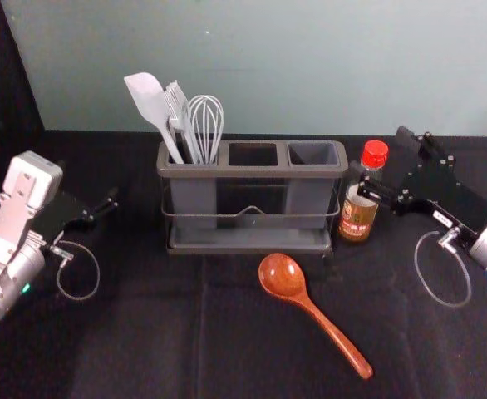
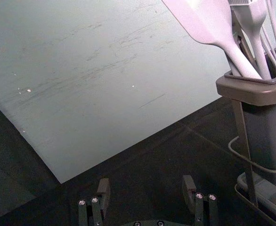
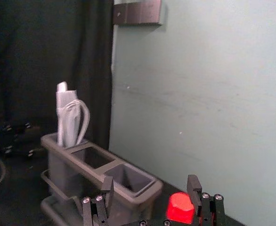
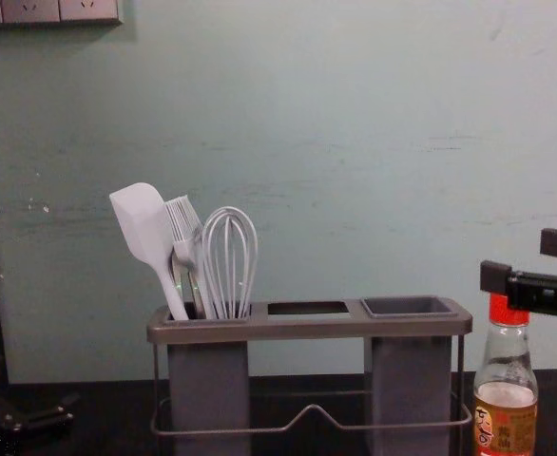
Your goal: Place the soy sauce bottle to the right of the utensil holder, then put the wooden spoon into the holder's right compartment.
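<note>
Wall sockets (image 4: 62, 10) hang far left in chest view, right gripper (image 1: 380, 158) spread by the bottle (image 1: 357, 218), left gripper (image 1: 90, 184) open, left of holder (image 1: 252, 238).

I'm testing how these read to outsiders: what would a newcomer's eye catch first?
Probably the bright red cap on the sauce bottle, right of the holder, with the open right gripper at it. Next, the glossy wooden spoon lying in front of the holder. Then the pale spatula, brush and whisk in its left compartment; the left gripper is off left.
</note>
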Available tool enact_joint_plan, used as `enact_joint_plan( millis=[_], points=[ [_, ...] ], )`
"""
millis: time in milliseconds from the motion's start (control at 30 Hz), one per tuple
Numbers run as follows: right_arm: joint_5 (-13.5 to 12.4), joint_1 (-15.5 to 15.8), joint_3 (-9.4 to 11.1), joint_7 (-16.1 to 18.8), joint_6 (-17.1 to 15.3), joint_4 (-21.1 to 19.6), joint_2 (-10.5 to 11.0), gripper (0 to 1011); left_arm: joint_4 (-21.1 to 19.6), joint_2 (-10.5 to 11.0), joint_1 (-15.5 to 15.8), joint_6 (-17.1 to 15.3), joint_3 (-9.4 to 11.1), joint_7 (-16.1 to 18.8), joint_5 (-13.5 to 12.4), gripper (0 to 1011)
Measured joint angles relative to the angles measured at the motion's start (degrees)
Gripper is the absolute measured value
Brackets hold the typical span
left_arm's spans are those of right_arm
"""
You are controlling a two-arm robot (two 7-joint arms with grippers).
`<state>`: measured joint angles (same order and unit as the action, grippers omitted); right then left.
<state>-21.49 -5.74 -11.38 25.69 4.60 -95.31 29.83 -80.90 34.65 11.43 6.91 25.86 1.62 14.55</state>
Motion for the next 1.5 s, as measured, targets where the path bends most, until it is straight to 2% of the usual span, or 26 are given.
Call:
enact_joint_plan(
  millis=[200,400,500,733,1333,1467,1500],
  points=[
    [1.8,3.6,0.0,-1.6,-3.7,-5.8,2.5,1002,0.0,0.0,0.0,0.0,0.0,0.0,0.0,1005],
    [3.6,5.7,-0.8,-2.4,-6.4,-9.2,3.7,1002,0.0,0.0,0.0,0.0,0.0,0.0,0.0,1005],
    [4.4,6.6,-1.6,-2.6,-8.7,-10.4,4.1,1002,0.0,0.0,0.0,0.0,0.0,0.0,0.0,1005],
    [4.8,7.1,-2.9,-2.1,-8.6,-9.8,3.9,1002,0.0,0.0,0.0,0.0,0.0,0.0,0.0,1005],
    [4.7,7.0,-2.7,-2.0,-8.7,-9.9,3.9,1003,0.0,0.0,0.0,0.0,0.0,0.0,0.0,1005],
    [3.0,6.2,-2.8,-0.8,-9.9,-8.8,3.7,1003,0.0,0.0,0.0,0.0,0.0,0.0,0.0,1005],
    [2.1,5.7,-3.1,-0.2,-11.6,-8.4,3.7,1002,0.0,0.0,0.0,0.0,0.0,0.0,0.0,1005]
  ],
)
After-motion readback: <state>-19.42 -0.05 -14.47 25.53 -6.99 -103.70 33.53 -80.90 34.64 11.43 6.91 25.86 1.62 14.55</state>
